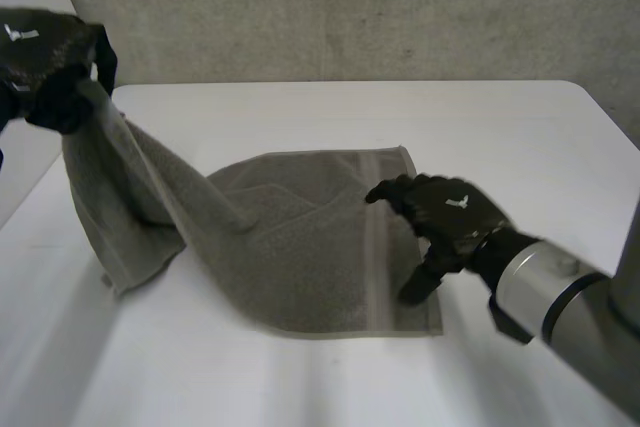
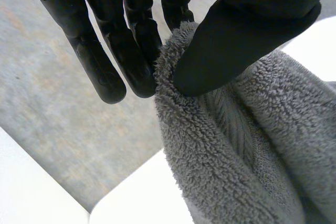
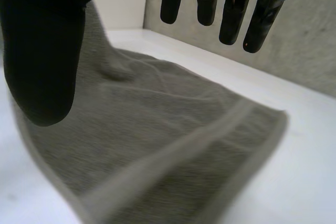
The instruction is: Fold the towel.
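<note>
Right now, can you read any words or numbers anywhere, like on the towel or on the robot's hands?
No text can be read.
Left hand: a small white mark on its back, too small to read.
Right hand: a small white mark on its back, too small to read.
Towel: no words or label, just a plain woven stripe near one end.
White table: no writing.

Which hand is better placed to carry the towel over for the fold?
Left, probably: the left hand pinches the towel by its raised end, off the table; the right hand is open over the flat striped end, gripping nothing.
</note>
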Tool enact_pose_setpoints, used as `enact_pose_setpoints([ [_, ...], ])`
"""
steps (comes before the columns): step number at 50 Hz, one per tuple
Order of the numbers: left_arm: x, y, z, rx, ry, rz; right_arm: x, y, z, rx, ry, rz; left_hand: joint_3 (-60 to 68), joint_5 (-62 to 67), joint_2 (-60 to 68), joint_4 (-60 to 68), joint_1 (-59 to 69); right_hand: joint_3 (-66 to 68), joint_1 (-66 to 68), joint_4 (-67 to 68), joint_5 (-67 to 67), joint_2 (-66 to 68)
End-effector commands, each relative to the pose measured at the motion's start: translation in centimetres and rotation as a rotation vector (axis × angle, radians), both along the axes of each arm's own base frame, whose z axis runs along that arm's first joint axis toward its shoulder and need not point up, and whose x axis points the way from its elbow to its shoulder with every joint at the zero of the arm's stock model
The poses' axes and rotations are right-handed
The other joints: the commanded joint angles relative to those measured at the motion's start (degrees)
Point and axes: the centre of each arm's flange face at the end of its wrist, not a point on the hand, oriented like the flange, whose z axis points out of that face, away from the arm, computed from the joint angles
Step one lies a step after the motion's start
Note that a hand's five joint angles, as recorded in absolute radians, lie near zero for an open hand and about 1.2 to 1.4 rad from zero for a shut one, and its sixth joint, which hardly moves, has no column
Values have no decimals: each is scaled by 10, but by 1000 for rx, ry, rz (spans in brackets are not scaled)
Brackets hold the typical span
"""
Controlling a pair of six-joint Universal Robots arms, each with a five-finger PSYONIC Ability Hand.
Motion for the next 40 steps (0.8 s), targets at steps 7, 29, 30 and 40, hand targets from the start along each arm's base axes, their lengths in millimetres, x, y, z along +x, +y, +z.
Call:
enact_pose_setpoints([
  [7, 2, -17, 30, -36, 106, 48, 47, 15, -49, 181, -119, 71, 103, 112, 102, 103, 131, -16, -30, -18, -23, -16],
  [29, 3, -31, 41, -27, 193, 82, 107, 24, -111, 274, -240, 27, 103, 112, 102, 103, 131, 68, 53, 66, 61, 67],
  [30, 3, -32, 40, -25, 193, 82, 107, 24, -111, 274, -240, 27, 103, 112, 102, 103, 131, 69, 54, 66, 62, 68],
  [40, 3, -35, 32, 0, 187, 97, 90, -1, -118, 193, -172, -108, 103, 112, 102, 103, 131, 509, 494, 506, 502, 508],
])
